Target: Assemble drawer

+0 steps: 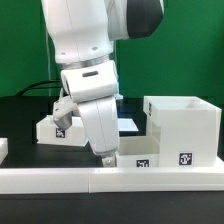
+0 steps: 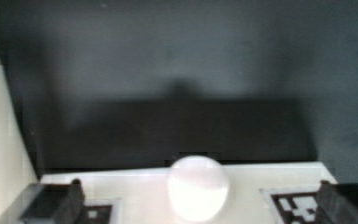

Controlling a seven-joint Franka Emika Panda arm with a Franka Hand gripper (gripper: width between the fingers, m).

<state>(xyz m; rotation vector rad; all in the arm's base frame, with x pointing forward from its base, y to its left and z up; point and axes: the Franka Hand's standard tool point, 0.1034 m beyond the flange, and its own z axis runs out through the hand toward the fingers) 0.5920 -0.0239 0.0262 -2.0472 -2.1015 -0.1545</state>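
Black table (image 1: 22,112): drawer box (image 1: 181,126) beside gripper (image 1: 107,158)

Black bench (image 1: 25,125), matte, white parts on it at the exterior view's left. Plain green backdrop (image 1: 20,40) behind it. Thin dark cable (image 1: 38,88) curves along the bench's far edge, same side.

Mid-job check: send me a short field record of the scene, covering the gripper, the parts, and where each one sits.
gripper: lowered onto the low white part, open, fingers wide apart
low white part: tagged, to the left of the tall white box
tall white box: upright, open top, at the exterior view's right
small white part: tagged, at the exterior view's left, apart from the others
rounded bump: white, blurred, between the fingers
contact: cannot tell
table: black
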